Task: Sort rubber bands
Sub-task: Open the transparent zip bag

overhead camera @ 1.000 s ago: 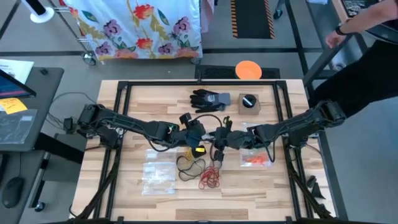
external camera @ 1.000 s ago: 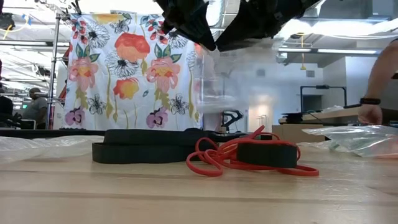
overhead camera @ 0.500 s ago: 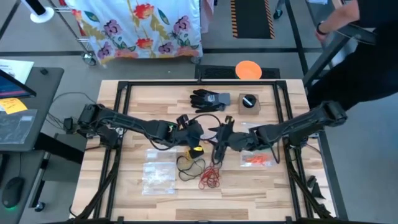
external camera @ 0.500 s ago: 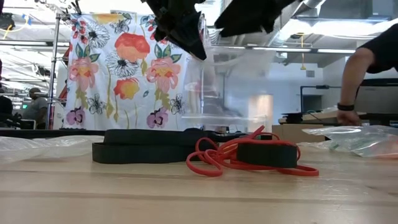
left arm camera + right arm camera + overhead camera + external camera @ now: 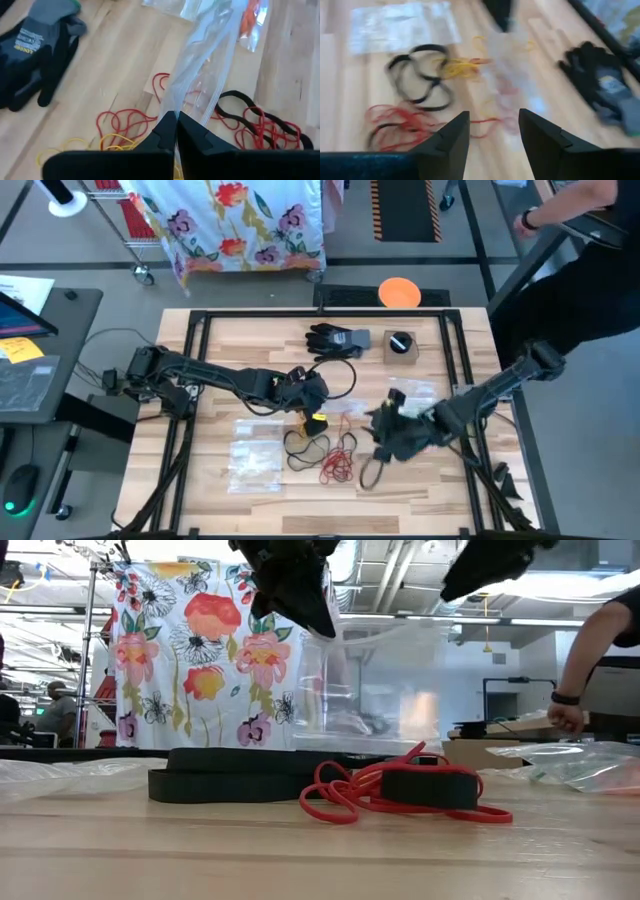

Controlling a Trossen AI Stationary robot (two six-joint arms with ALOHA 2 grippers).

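Observation:
Loose rubber bands lie mid-table: yellow (image 5: 318,420), black (image 5: 300,445) and red (image 5: 338,465). In the low view the red ones (image 5: 370,795) lie in front of the black ones (image 5: 240,780). My left gripper (image 5: 312,395) is above them, shut on a clear plastic bag (image 5: 365,680) that hangs from it. My right gripper (image 5: 382,442) is nearer the table's front right, raised and open. The right wrist view shows nothing between the fingers of my right gripper (image 5: 495,135). My left gripper pinches the clear bag between its two fingers at an edge beside the zip strip (image 5: 177,107). The fingers slant downward toward the table's right side. The bag hangs slack below the fingers (image 5: 318,620), above the bands. Whether its lower end touches the table, I cannot tell.
A black and grey glove (image 5: 338,340) and a small box with a black knob (image 5: 400,345) lie at the far side. Clear bags lie at the near left (image 5: 255,460) and right of centre (image 5: 412,392). A person stands beyond the table's far right corner (image 5: 570,220).
My right gripper has left the bag's top and drawn away toward the table's near right, keeping its height. The bag now hangs from my left gripper alone and has dropped and spread below it. My left gripper has stayed in place, rolling slightly.

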